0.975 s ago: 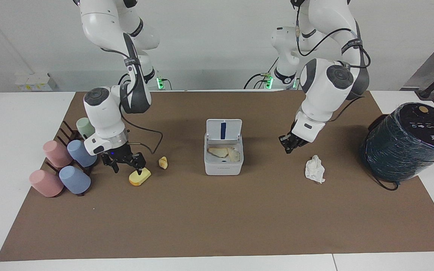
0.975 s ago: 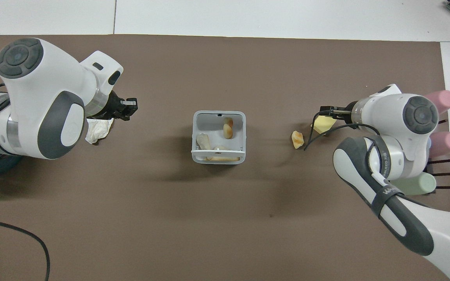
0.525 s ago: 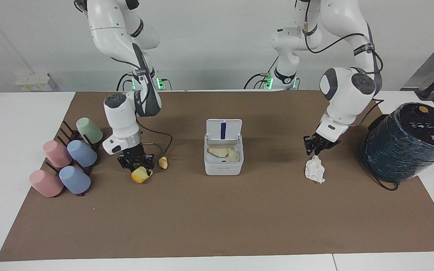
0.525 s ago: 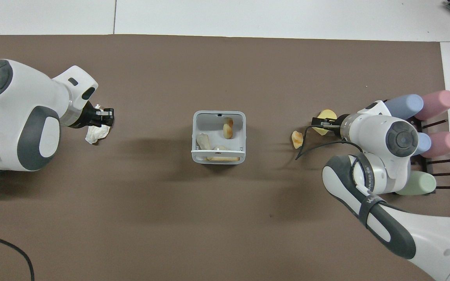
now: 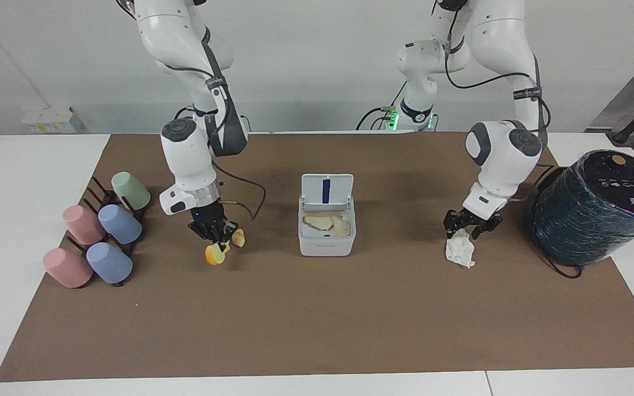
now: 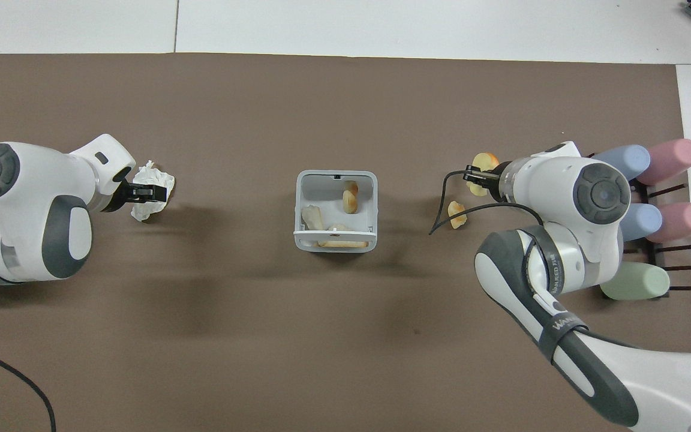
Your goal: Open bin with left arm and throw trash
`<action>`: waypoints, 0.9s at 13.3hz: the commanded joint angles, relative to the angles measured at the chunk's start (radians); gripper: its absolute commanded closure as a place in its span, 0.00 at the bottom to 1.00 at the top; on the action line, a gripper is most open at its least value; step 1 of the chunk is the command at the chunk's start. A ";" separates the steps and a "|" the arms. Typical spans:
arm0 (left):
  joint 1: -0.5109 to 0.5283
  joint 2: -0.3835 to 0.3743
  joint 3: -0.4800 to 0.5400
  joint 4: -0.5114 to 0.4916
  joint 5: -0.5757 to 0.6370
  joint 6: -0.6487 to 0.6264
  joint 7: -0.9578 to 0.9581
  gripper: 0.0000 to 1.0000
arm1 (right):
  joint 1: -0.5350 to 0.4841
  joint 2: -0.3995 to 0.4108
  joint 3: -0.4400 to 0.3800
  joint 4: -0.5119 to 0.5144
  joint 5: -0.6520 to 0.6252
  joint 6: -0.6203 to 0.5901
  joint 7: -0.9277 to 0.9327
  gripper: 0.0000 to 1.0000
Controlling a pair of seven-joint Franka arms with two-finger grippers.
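Observation:
The white bin (image 5: 327,245) (image 6: 298,210) stands mid-mat with its lid (image 5: 326,190) up, and several pale scraps lie inside. My right gripper (image 5: 218,242) (image 6: 470,177) is shut on the yellow wedge (image 5: 213,254) (image 6: 485,161), which hangs tilted just above the mat toward the right arm's end. The small tan lump (image 5: 238,237) (image 6: 456,214) lies on the mat beside it. Toward the left arm's end, my left gripper (image 5: 464,228) (image 6: 156,193) is open and sits low over the top of the crumpled tissue (image 5: 460,250) (image 6: 156,179), with a finger on either side.
A rack of pastel cups (image 5: 102,231) (image 6: 651,198) lies at the right arm's end of the mat. A big dark wrapped cylinder (image 5: 592,206) stands at the left arm's end. A thin black cable (image 5: 251,198) trails from the right wrist.
My right gripper closed on the yellow wedge. My left gripper came down over the tissue and opened.

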 commanded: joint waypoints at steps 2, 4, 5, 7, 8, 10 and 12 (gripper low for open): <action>-0.007 0.017 0.002 -0.005 0.017 0.035 0.009 0.76 | 0.112 0.017 0.003 0.145 0.002 -0.083 0.274 1.00; -0.005 0.017 0.002 0.001 0.017 0.024 0.007 1.00 | 0.181 0.027 0.003 0.170 0.002 -0.081 0.390 1.00; -0.005 0.017 0.002 0.010 0.017 0.013 0.007 1.00 | 0.209 0.027 0.003 0.173 0.002 -0.077 0.428 1.00; -0.007 0.022 0.002 0.071 0.017 -0.063 0.003 1.00 | 0.258 0.030 0.003 0.173 0.004 -0.063 0.471 1.00; -0.007 0.020 0.002 0.099 0.017 -0.103 0.000 1.00 | 0.273 0.030 0.003 0.173 0.019 -0.063 0.482 1.00; -0.010 0.019 0.002 0.166 0.018 -0.189 -0.008 1.00 | 0.309 0.030 0.003 0.173 0.086 -0.063 0.484 1.00; -0.034 0.011 0.004 0.225 0.018 -0.279 -0.020 1.00 | 0.336 0.027 0.003 0.171 0.171 -0.067 0.500 0.01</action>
